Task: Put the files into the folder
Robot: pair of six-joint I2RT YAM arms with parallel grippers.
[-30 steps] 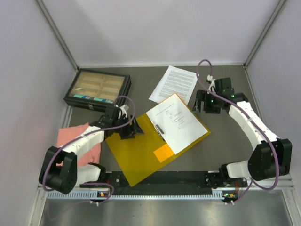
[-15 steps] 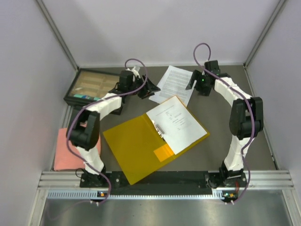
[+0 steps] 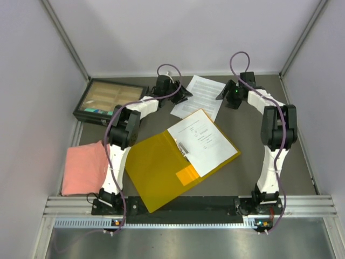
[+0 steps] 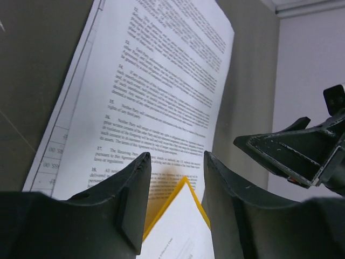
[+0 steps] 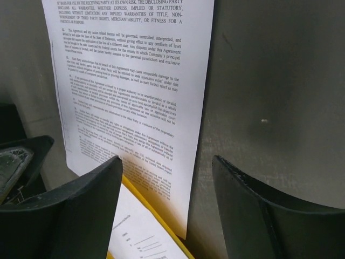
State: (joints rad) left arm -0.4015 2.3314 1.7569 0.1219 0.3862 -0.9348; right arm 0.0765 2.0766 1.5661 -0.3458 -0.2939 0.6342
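The yellow folder (image 3: 153, 175) lies open mid-table, with a metal clip (image 3: 183, 148) and an orange pocket (image 3: 188, 174). One printed sheet (image 3: 204, 141) lies on its right half. A second loose sheet (image 3: 198, 96) lies on the table behind it. My left gripper (image 3: 183, 96) is at that sheet's left edge, open and empty. My right gripper (image 3: 222, 94) is at its right edge, open and empty. The left wrist view shows open fingers (image 4: 177, 156) over the sheet (image 4: 161, 81) and the folder's corner (image 4: 186, 184). The right wrist view shows open fingers (image 5: 167, 160) over the sheet's edge (image 5: 129, 81) and the folder (image 5: 143, 202).
A black compartment box (image 3: 111, 102) stands at the back left. A pink cloth (image 3: 83, 167) lies at the left. Grey walls close in the back and sides. A metal rail (image 3: 183, 208) runs along the near edge.
My left arm has swung from the folder's left side to the back, up to the loose sheet. My right gripper has moved back and left to the sheet's right edge.
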